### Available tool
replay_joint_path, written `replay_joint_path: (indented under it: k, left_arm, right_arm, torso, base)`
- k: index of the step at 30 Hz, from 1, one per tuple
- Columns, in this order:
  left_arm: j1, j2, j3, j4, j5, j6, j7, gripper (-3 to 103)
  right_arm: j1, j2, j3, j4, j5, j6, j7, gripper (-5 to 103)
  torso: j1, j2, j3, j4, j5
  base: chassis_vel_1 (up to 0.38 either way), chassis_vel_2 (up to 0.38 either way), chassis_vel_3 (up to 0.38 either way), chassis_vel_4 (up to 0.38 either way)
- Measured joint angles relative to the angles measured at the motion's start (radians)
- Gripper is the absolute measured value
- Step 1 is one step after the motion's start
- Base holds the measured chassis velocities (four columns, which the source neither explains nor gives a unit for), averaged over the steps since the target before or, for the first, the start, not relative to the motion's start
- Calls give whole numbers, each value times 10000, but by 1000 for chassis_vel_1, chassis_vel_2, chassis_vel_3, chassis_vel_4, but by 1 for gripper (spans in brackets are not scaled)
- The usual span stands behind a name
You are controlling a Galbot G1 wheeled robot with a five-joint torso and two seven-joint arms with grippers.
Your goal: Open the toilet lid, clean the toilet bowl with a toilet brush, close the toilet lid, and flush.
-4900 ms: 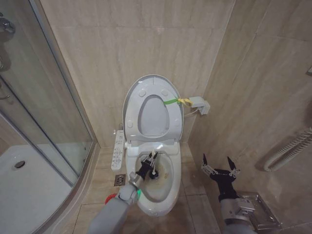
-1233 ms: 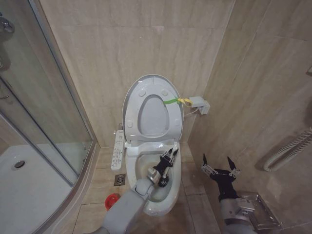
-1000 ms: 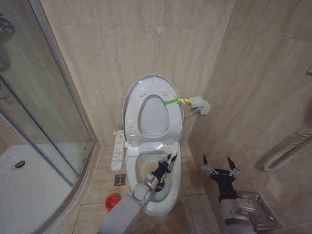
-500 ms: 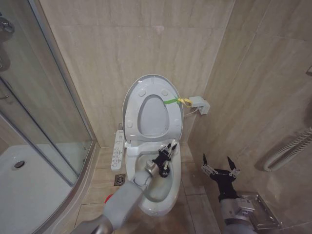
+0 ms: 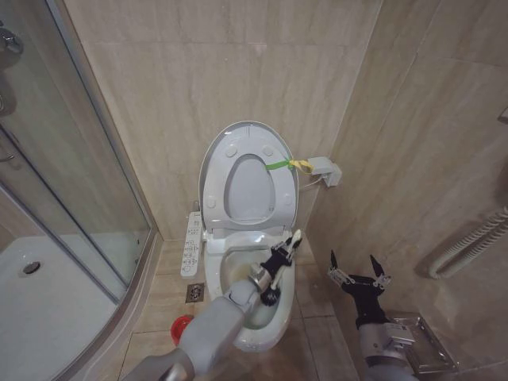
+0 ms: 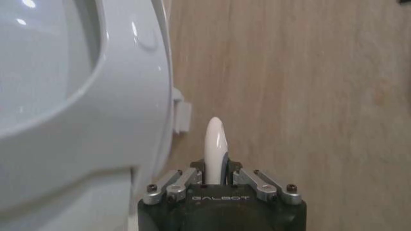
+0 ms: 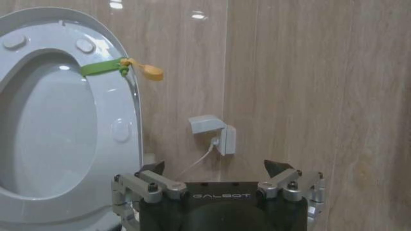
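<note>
The toilet lid (image 5: 248, 173) is raised against the wall. The thin white handle of the toilet brush (image 6: 214, 147) is clamped in the left gripper (image 5: 279, 266) over the toilet bowl (image 5: 252, 298). The right gripper (image 5: 358, 276) is held spread wide beside the bowl.

Left arm extends from the head view's 7 o'clock edge toward centre; the left gripper (image 5: 283, 259) is clamped on the white handle of the toilet brush (image 6: 214, 147), wrist pitched toward 1 o'clock. Right arm rises from 5 o'clock; the right gripper (image 5: 358, 276) hangs idle, fingers spread wide, pointing to 12 o'clock.
</note>
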Motion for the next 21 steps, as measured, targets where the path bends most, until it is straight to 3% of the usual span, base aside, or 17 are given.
replay_joint_path:
  k: [6, 21]
  left_arm:
    - [212, 306, 139, 145, 290, -101, 171, 22]
    - [-527, -19, -312, -24, 126, -16, -134, 22]
  right_arm:
    - [0, 0, 0, 0, 0, 0, 0, 100]
    - [0, 0, 0, 0, 0, 0, 0, 100]
  torso:
    - [0, 0, 0, 4, 1]
    - [0, 0, 0, 0, 0]
  base:
    - [0, 0, 0, 0]
    - [0, 0, 0, 0]
